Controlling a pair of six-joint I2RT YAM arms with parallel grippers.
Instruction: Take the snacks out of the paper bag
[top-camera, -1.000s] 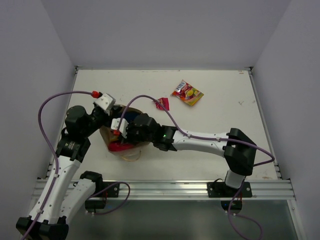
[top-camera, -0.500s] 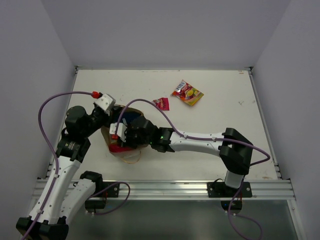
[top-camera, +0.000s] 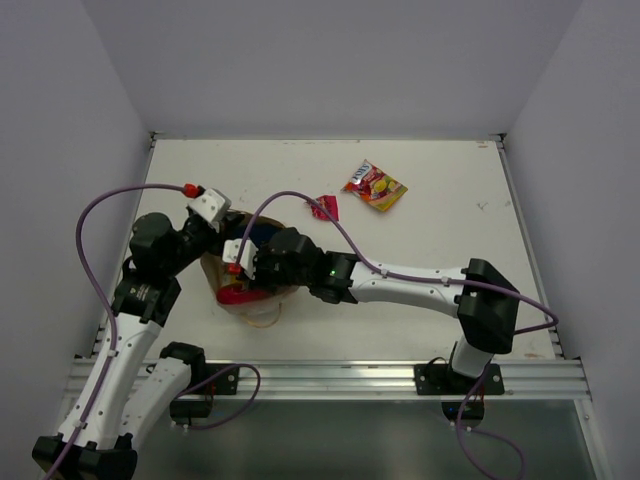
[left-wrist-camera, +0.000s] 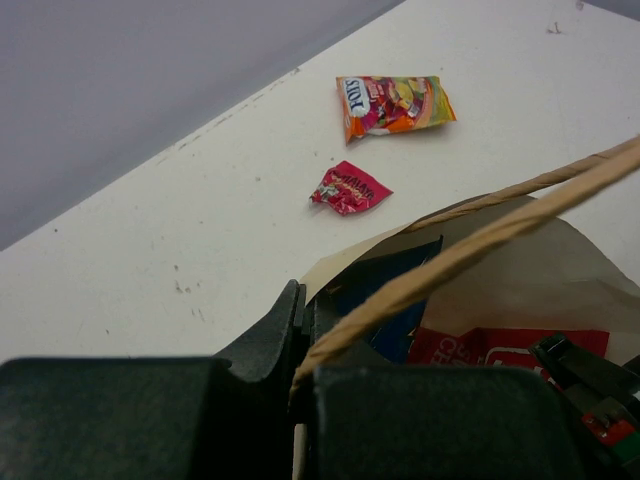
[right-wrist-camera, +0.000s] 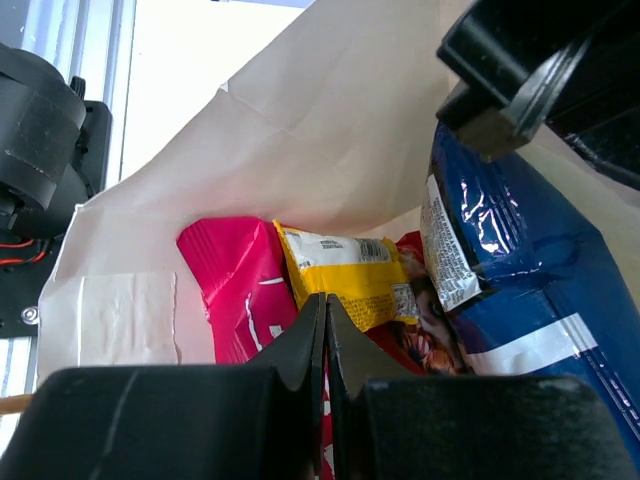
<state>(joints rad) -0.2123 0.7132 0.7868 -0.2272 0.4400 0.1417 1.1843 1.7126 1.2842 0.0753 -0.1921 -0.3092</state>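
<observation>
The paper bag (top-camera: 216, 276) stands upright at the near left, mouth upward. My left gripper (top-camera: 226, 226) is shut on its upper rim (left-wrist-camera: 340, 262), and a string handle (left-wrist-camera: 480, 245) crosses that view. My right gripper (top-camera: 247, 266) is inside the mouth, shut (right-wrist-camera: 325, 300), its tips in front of the slim yellow bar (right-wrist-camera: 350, 270); nothing shows between them. The pink bag (right-wrist-camera: 235, 290) lies left of the bar and the blue Doritos bag (right-wrist-camera: 520, 290) right. The red-yellow candy pouch (top-camera: 375, 185) and tiny red wrapper (top-camera: 325, 207) lie on the table.
The left gripper's black fingers (right-wrist-camera: 540, 70) show at the top right of the right wrist view, on the bag's rim. A purple cable (top-camera: 300, 200) arcs over the bag. The table's metal rail (top-camera: 330, 378) runs along the near edge, and grey walls stand on three sides.
The right arm pushed a little deeper into the bag, then drew back slightly to the right. The left gripper and the bag have stayed put.
</observation>
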